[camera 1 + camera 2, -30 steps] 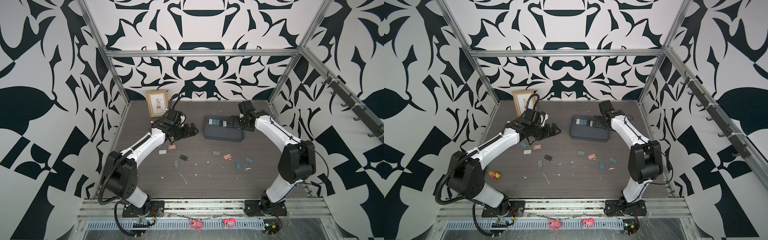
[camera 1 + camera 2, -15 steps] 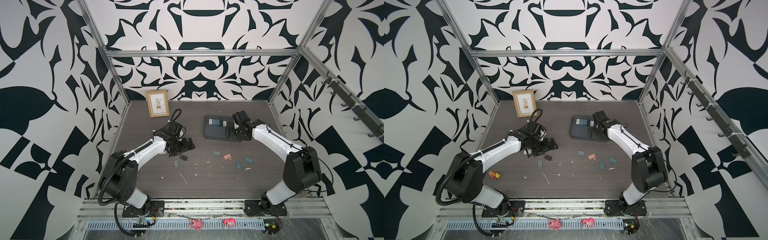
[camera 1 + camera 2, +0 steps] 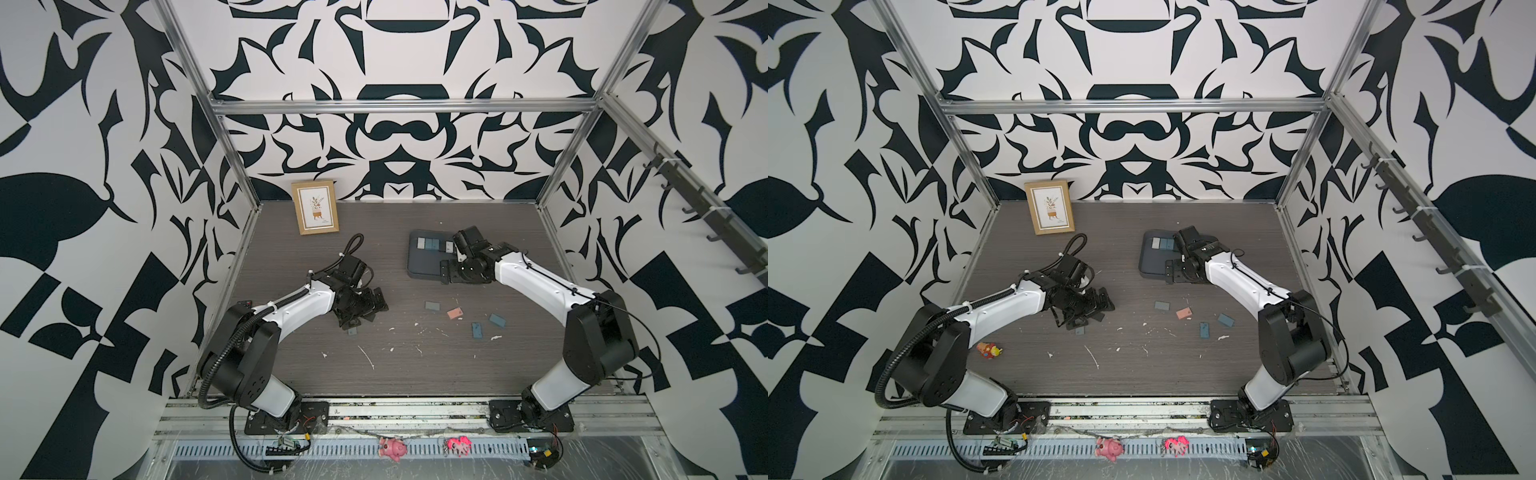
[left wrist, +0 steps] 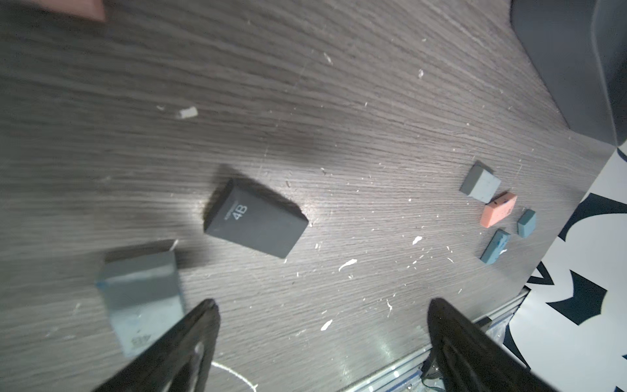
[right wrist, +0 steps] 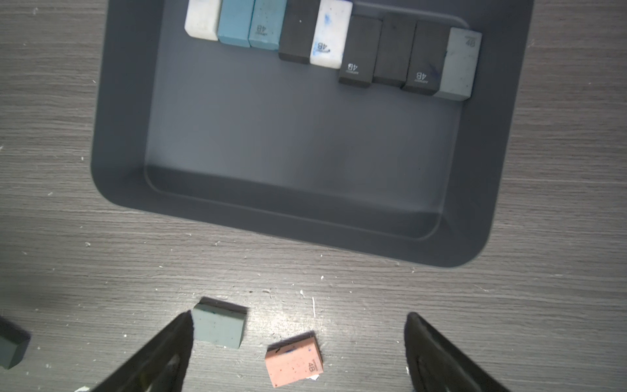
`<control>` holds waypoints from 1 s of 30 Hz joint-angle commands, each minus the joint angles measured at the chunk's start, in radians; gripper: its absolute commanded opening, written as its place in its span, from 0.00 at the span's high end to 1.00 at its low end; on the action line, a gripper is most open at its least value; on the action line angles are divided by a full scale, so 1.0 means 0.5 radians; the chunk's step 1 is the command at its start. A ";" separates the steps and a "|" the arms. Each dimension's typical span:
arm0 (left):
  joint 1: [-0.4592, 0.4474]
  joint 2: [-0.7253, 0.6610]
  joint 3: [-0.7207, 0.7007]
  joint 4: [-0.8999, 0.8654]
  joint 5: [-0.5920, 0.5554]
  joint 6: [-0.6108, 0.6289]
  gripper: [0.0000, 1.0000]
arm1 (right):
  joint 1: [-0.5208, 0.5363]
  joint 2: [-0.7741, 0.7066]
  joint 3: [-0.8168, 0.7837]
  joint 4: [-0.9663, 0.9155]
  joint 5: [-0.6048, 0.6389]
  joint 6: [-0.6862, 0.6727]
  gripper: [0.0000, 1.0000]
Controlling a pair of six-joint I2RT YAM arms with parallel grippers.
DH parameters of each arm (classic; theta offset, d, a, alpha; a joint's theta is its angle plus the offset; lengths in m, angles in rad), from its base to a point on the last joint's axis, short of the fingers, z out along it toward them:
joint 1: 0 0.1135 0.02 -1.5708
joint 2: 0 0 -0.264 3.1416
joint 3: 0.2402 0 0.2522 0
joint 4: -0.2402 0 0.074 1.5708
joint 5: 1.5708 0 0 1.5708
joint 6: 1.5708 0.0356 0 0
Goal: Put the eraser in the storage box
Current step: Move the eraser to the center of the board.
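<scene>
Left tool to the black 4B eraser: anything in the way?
Nothing visible. The left tool is open and faces the black eraser with no object between them. A grey eraser lies close beside one finger, off to the side of that line.

1. Left wrist view: the grey eraser [image 4: 140, 295] is smeared with blur, and a finger of the left gripper [image 4: 322, 302] covers one corner of it.
2. Same view: the pink eraser [image 4: 73, 7] is chopped by the picture's edge, so only a fuzzy sliver shows. The storage box [image 4: 570, 61] is cut off too, with just one corner in.
3. Right wrist view: the box's far rim runs out of frame, and some erasers in the row lose their far ends. A dark eraser [image 5: 10, 349] is half cut off.
4. Both top views: the right arm [image 3: 532, 278] hides the box's end toward the table's right edge.
5. The black eraser [image 3: 368, 318] mostly sits under the left gripper.
6. A red-and-yellow thing [image 3: 989, 350] near the table's left edge is too small to tell.
</scene>
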 commanded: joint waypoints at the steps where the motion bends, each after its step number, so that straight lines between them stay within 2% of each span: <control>1: -0.008 0.075 -0.004 0.021 -0.008 -0.038 0.01 | 0.007 -0.038 -0.022 0.041 0.008 0.010 0.02; 11: -0.007 0.232 0.040 0.121 0.007 -0.038 0.01 | 0.007 -0.043 -0.046 0.084 -0.010 -0.008 0.02; 30: -0.005 0.522 0.375 0.186 0.058 0.013 0.01 | 0.005 -0.050 -0.029 0.102 -0.101 -0.011 0.02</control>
